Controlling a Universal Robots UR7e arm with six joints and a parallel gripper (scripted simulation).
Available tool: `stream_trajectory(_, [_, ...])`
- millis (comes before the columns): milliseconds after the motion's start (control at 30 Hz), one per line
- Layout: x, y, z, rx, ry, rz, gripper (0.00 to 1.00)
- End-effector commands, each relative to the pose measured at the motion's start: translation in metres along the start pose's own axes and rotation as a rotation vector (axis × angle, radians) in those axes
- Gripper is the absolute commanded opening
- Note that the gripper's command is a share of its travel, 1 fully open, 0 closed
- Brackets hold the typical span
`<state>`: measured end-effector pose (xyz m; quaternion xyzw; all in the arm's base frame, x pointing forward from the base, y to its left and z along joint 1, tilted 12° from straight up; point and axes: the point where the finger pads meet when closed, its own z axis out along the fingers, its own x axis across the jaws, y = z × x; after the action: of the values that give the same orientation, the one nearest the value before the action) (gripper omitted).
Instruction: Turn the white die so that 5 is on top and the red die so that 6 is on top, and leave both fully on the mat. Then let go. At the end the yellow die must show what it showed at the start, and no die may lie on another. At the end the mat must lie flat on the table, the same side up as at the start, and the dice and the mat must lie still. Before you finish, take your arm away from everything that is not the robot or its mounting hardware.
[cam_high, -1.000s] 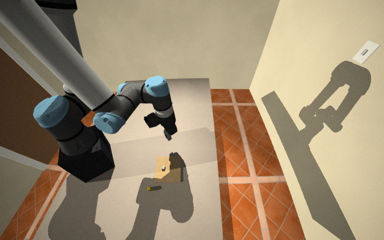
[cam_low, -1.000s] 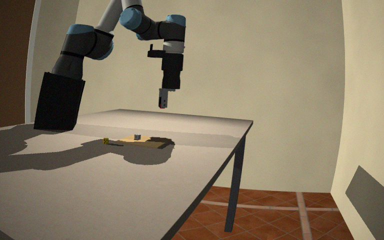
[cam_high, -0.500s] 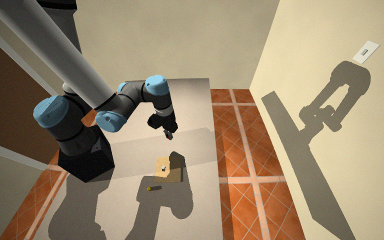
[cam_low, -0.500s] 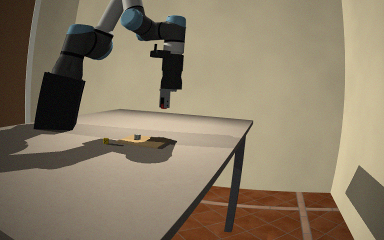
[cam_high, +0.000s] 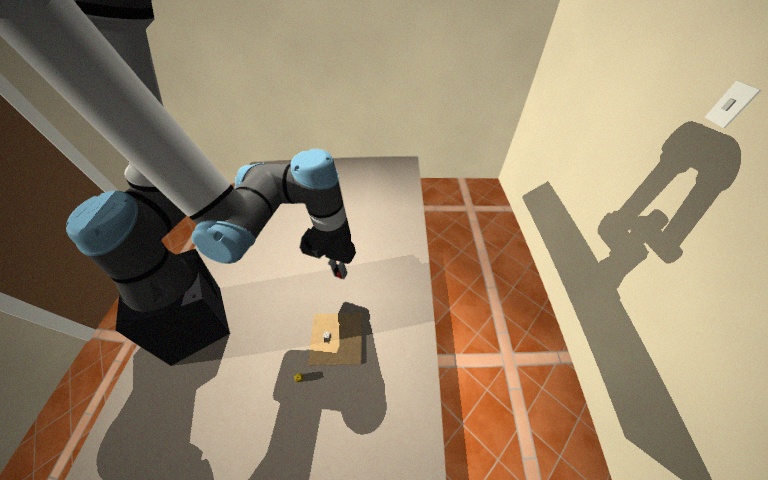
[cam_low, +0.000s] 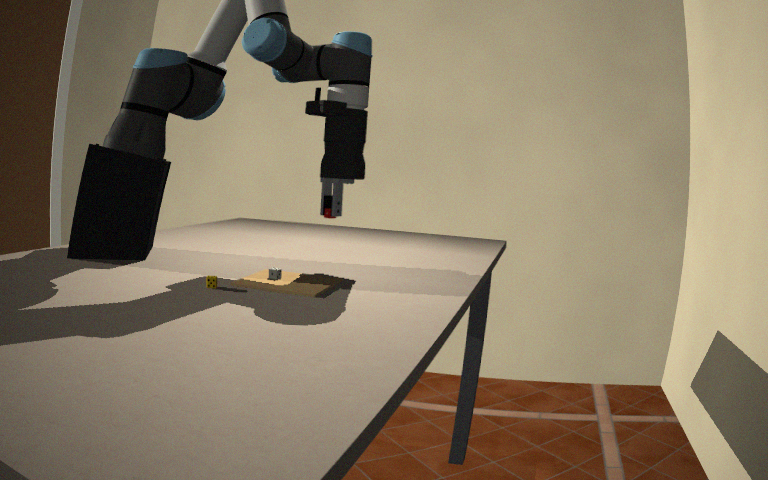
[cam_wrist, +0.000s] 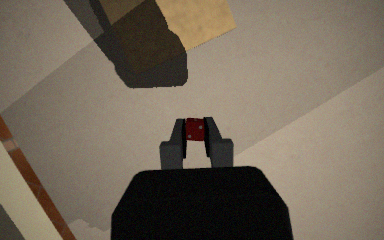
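My gripper (cam_wrist: 194, 129) is shut on the red die (cam_wrist: 195, 129) and holds it high above the table, beyond the far edge of the mat; it also shows in the top view (cam_high: 339, 273) and the exterior view (cam_low: 329, 211). The tan mat (cam_high: 336, 339) lies flat on the table, partly in the arm's shadow. The white die (cam_high: 326, 336) sits on the mat; it also shows in the exterior view (cam_low: 274, 273). The yellow die (cam_high: 297, 377) lies on the table just off the mat, also seen in the exterior view (cam_low: 211, 281). In the wrist view only a corner of the mat (cam_wrist: 200, 20) shows.
The arm's black base (cam_high: 169, 322) stands at the left edge of the table. The table's right edge (cam_high: 430, 316) drops to a tiled floor. A wall stands close on the right.
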<state>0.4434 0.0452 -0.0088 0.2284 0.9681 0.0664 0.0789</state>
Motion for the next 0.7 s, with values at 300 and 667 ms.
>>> stream_trajectory(300, [-0.0004, 0.0000, 0.0002, -0.024, 0.001, -0.015, 0.34])
stream_trajectory(667, [-0.0002, -0.0020, 0.0011, -0.174, 0.003, -0.015, 0.34])
